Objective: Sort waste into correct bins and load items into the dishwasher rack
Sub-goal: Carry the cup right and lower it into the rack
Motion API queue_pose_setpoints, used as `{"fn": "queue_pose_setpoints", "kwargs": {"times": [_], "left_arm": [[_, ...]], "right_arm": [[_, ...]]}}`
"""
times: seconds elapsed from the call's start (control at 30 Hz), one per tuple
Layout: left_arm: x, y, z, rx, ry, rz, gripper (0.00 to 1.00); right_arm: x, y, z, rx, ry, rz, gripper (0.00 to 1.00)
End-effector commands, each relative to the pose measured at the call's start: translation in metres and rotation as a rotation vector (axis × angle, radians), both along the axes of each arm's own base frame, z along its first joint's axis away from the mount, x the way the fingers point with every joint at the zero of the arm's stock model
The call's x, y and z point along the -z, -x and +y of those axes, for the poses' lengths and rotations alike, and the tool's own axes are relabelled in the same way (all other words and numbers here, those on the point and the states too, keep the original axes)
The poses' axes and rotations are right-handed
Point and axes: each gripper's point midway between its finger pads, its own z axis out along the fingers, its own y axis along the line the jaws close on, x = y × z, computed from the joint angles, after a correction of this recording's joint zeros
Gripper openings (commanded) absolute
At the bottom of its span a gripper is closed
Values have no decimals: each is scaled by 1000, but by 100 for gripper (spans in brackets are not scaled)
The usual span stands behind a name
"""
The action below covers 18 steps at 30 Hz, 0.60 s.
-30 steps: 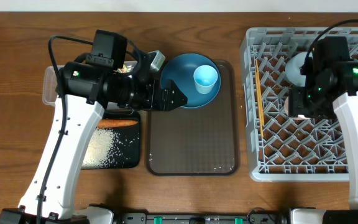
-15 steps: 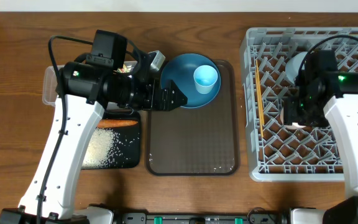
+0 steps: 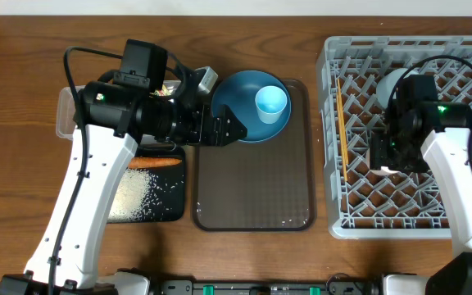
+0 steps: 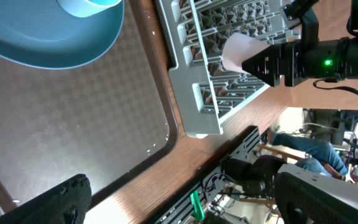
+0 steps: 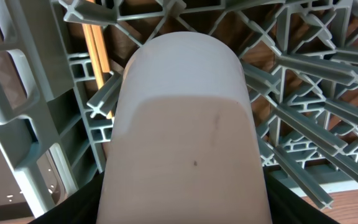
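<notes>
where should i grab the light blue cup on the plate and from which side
Probably by the rim, from straight above, pinching the wall inside and out. The cup stands upright, mouth up, on the plate, whose curved-up edge looks to crowd a low approach from the side.

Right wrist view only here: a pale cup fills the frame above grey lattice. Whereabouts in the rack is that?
Observer: Overhead, the right gripper holds the pink cup over the left half of the dishwasher rack, mid-depth, inboard of the chopsticks.
Operator: Anything else in it?
Observer: A white bowl sits in the far part, partly behind the arm.
Operator: What remains outside?
Observer: The light blue cup stands on the blue plate on the brown tray.
</notes>
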Motion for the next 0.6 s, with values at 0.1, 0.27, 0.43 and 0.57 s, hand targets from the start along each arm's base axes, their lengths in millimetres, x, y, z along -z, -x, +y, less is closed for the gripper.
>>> {"fn": "queue_pose_setpoints", "kwargs": {"times": [0.1, 0.27, 0.43, 0.57], "left_arm": [[-2, -1, 2, -4, -1, -7, 96], [-2, -1, 2, -4, -1, -6, 96], [-2, -1, 2, -4, -1, -7, 96], [-2, -1, 2, -4, -1, -7, 96]], "right_arm": [[2, 2, -6, 38, -2, 7, 56], [2, 3, -7, 43, -3, 9, 79], [3, 3, -6, 41, -12, 11, 84], [2, 3, -6, 41, -12, 10, 84]]}}
